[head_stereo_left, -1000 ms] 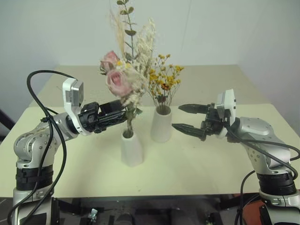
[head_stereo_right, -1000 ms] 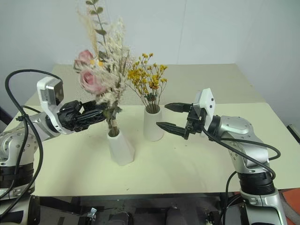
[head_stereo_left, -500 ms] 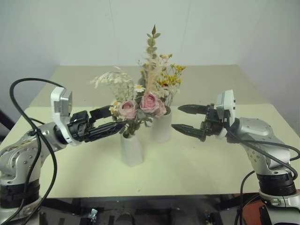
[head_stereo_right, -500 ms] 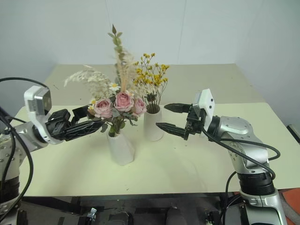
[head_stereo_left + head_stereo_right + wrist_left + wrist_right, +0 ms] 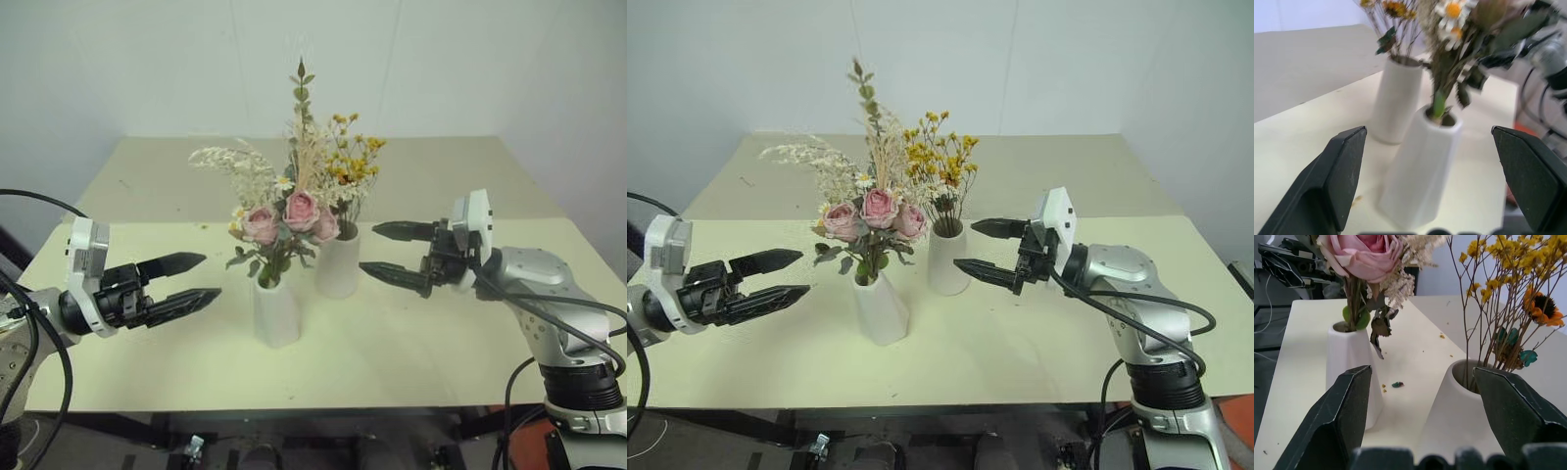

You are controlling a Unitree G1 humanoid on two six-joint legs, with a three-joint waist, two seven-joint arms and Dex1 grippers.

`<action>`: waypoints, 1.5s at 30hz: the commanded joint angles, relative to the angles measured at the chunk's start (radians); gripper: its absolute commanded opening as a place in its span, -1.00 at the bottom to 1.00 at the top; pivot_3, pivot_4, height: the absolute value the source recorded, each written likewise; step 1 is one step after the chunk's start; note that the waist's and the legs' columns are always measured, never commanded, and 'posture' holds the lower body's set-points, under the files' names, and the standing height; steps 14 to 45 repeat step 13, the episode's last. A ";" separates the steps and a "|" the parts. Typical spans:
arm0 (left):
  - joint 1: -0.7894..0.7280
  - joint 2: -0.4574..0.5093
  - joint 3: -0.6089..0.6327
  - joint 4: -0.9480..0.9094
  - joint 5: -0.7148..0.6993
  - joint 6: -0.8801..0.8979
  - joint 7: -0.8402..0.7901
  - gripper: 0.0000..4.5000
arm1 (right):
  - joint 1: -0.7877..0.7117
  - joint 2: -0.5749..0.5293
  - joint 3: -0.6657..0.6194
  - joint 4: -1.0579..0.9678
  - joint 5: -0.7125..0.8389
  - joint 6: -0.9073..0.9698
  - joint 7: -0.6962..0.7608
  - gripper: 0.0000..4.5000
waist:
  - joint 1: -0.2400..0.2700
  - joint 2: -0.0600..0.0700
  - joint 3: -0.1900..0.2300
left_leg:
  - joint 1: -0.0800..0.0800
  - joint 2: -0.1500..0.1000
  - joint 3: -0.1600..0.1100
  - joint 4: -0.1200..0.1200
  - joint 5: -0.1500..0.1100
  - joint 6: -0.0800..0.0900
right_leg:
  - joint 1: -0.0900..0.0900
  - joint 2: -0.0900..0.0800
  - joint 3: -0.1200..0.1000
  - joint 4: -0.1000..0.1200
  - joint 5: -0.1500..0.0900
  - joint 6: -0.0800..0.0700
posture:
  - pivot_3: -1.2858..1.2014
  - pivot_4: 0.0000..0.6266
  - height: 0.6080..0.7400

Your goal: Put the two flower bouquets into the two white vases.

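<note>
two white vases stand close together mid-table: the shorter vase (image 5: 275, 311) holds the pink rose bouquet (image 5: 284, 220), the taller vase (image 5: 337, 264) the yellow dried flowers (image 5: 353, 164). left gripper (image 5: 191, 278) and right gripper (image 5: 384, 251) flank them, jaws wide, holding nothing.

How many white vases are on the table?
2: the rose vase stands nearer the camera, and the yellow-flower vase stands just behind, to its right.

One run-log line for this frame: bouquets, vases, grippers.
rose bouquet: in near vase | yellow bouquet: in far vase | left gripper: open, empty | right gripper: open, empty
</note>
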 commanded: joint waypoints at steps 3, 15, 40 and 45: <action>0.005 0.047 -0.001 0.038 0.076 -0.102 -0.092 0.98 | 0.033 -0.055 -0.073 -0.030 0.029 0.013 0.005 0.74 | 0.002 0.000 0.000 | 0.000 0.000 0.000 0.000 0.000 0.000 | 0.000 0.000 0.000 0.000 0.000 0.000 | 0.03 -0.52 1.00; -0.027 0.065 -0.050 0.097 0.169 -0.215 -0.174 0.98 | 0.202 -0.208 -0.232 -0.034 0.055 0.032 0.035 0.74 | 0.001 0.000 0.000 | -0.001 0.000 0.000 0.000 0.000 0.000 | 0.000 0.000 0.000 -0.001 0.000 0.000 | 0.03 -0.52 1.00; -0.027 0.065 -0.050 0.097 0.169 -0.215 -0.174 0.98 | 0.202 -0.208 -0.232 -0.034 0.055 0.032 0.035 0.74 | 0.001 0.000 0.000 | -0.001 0.000 0.000 0.000 0.000 0.000 | 0.000 0.000 0.000 -0.001 0.000 0.000 | 0.03 -0.52 1.00; -0.027 0.065 -0.050 0.097 0.169 -0.215 -0.174 0.98 | 0.202 -0.208 -0.232 -0.034 0.055 0.032 0.035 0.74 | 0.001 0.000 0.000 | -0.001 0.000 0.000 0.000 0.000 0.000 | 0.000 0.000 0.000 -0.001 0.000 0.000 | 0.03 -0.52 1.00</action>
